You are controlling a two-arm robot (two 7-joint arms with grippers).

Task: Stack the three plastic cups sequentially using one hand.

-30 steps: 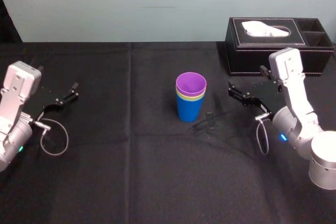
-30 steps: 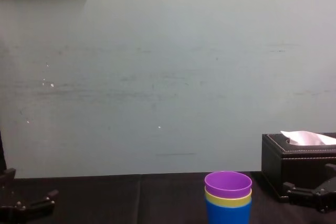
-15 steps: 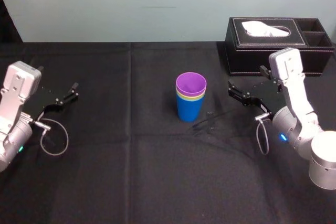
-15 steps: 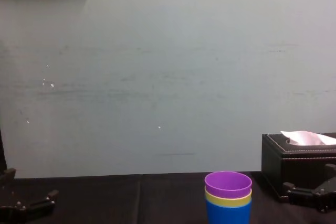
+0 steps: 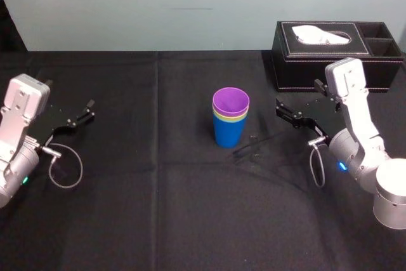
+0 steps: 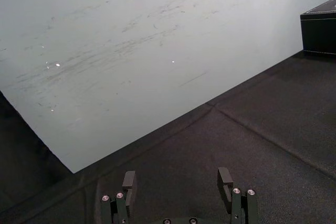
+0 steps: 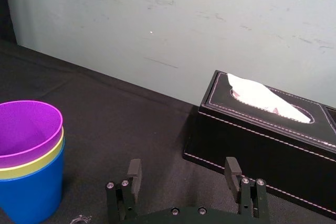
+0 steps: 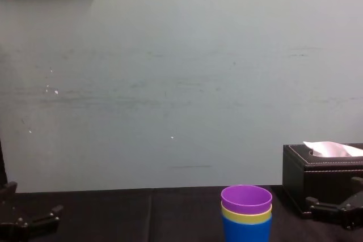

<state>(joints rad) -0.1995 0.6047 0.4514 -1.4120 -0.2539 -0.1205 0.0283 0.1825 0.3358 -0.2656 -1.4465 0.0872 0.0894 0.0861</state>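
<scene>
Cups [image 5: 229, 117] stand nested, purple in yellow-green in blue, mid surface [image 5: 190, 207], seemingly done, so left pincer [image 6: 176, 178] and right pincer [image 7: 184, 169] sit spread, well apart.

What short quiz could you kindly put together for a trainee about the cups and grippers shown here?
1. True or false: the purple cup sits topmost in the stack.
2. Which cup stands directly on the table? A the purple cup; B the blue cup; C neither.
3. What are the fingers of the left gripper and the right gripper holding?

Key: 1 true. 2 B. 3 Nothing: both are open and apart from the cups, one at each side of the table.
</scene>
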